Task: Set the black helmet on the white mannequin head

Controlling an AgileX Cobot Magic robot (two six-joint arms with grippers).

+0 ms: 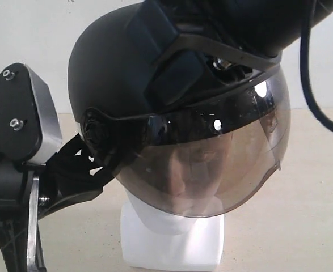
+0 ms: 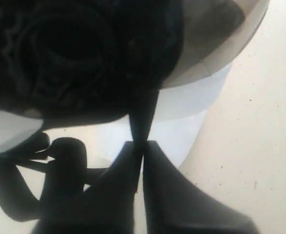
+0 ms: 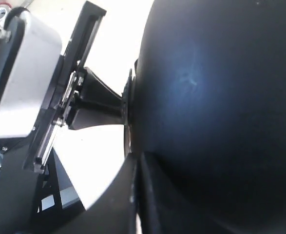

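A robotics test bench in a lab-like room is suggested. A bare cream tabletop (image 1: 302,226) is seen beneath the left gripper (image 2: 142,146), and a plain white wall (image 1: 19,34) behind it. A loose black cable (image 1: 309,85) is seen hanging above and to its side.
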